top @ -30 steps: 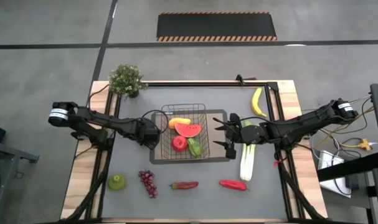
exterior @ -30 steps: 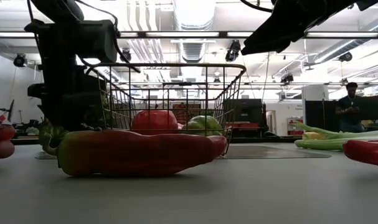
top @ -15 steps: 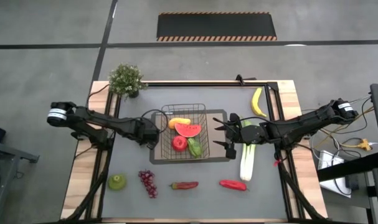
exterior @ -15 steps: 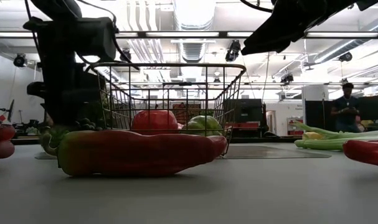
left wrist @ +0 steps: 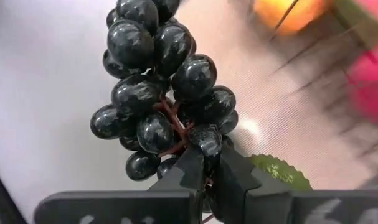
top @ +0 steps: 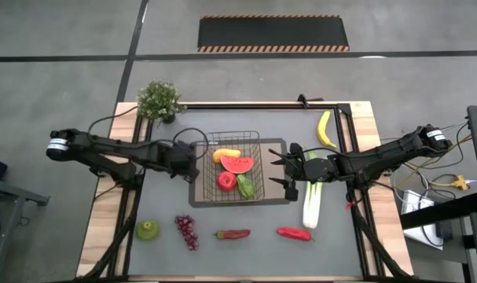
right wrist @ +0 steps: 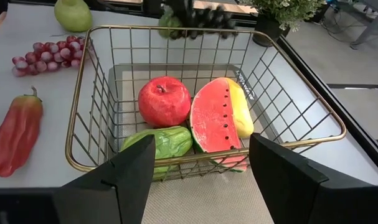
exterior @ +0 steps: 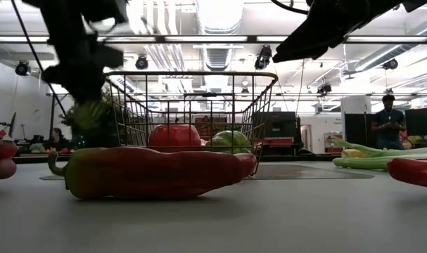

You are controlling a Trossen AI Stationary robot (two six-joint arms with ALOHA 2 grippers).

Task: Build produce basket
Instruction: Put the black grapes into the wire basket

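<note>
The left gripper (left wrist: 204, 177) is clamped shut on the stem of a bunch of dark grapes (left wrist: 160, 93), which hangs from the fingers with a green leaf at its base. In the high view this gripper (top: 192, 159) sits at the left wall of the basket (top: 258, 138), about level with its middle. The right wrist view shows the dark grapes (right wrist: 198, 15) raised at the far rim of the wire basket (right wrist: 83, 93), so the bunch appears to be at or just outside the rim, not yet over the open interior.

The relation that matters: the basket's opening lies to the right of the held bunch, toward the table's centre. A short carry that way, over the rim, would likely put the grapes above the free floor near the red apple (right wrist: 164, 101). The watermelon slice (right wrist: 215, 116), a yellow piece (right wrist: 241, 112) and a green piece (right wrist: 157, 143) already fill the other side.

The right gripper (top: 283, 169) hovers at the basket's opposite, right side, its fingers (right wrist: 120, 180) spread wide and holding nothing; the leek (top: 312, 196) lies beneath that arm. The left arm alone has the load.
</note>
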